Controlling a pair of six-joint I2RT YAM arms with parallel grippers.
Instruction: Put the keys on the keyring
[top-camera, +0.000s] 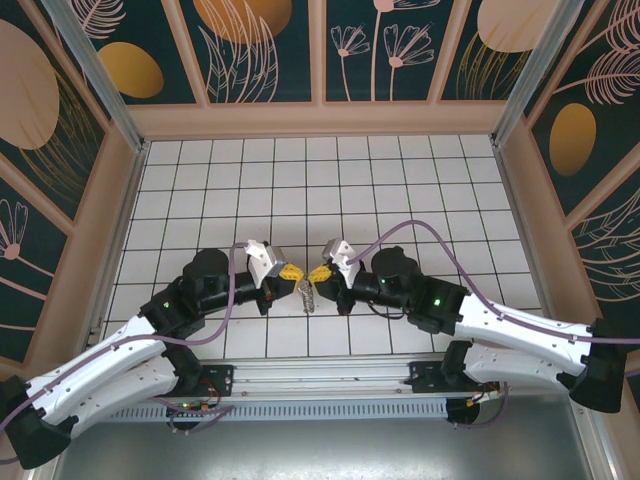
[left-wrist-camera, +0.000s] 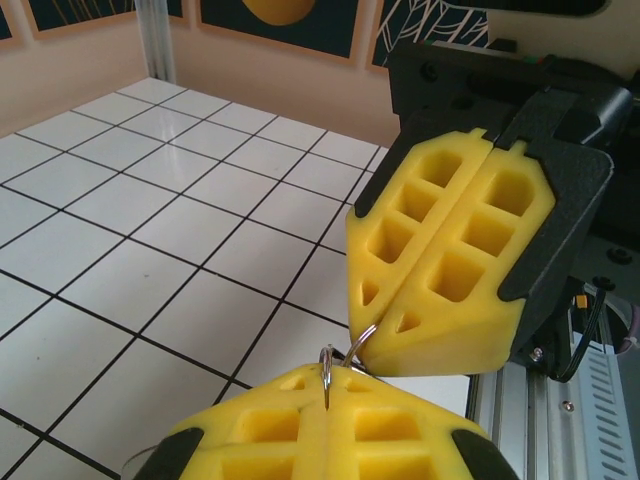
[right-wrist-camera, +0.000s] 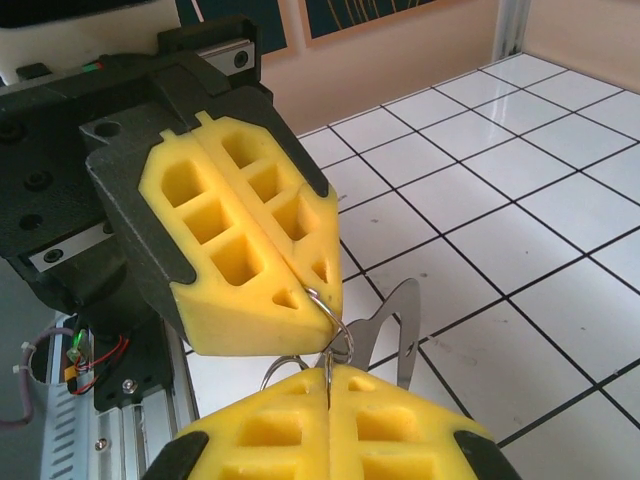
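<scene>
**Item 1:** my left tool (top-camera: 290, 271) — two yellow foam pads (left-wrist-camera: 310, 440), wedge-shaped, moulded with square pockets; closed, pinching a keyring (right-wrist-camera: 336, 326).

**Item 2:** my right tool (top-camera: 319, 272) — same make and count; closed on a second ring from the opposite side, tip to tip with the left.

**Item 3:** keyrings, at least two — thin silver wire, round, one held in each tool above the desk (top-camera: 400, 190).

**Item 4:** key (right-wrist-camera: 404, 338), one — flat pale metal, smooth, hanging just beside the rings; whether it is threaded on I cannot tell.

**Item 5:** desk, one — glossy white square tiles, dark grid lines.
</scene>
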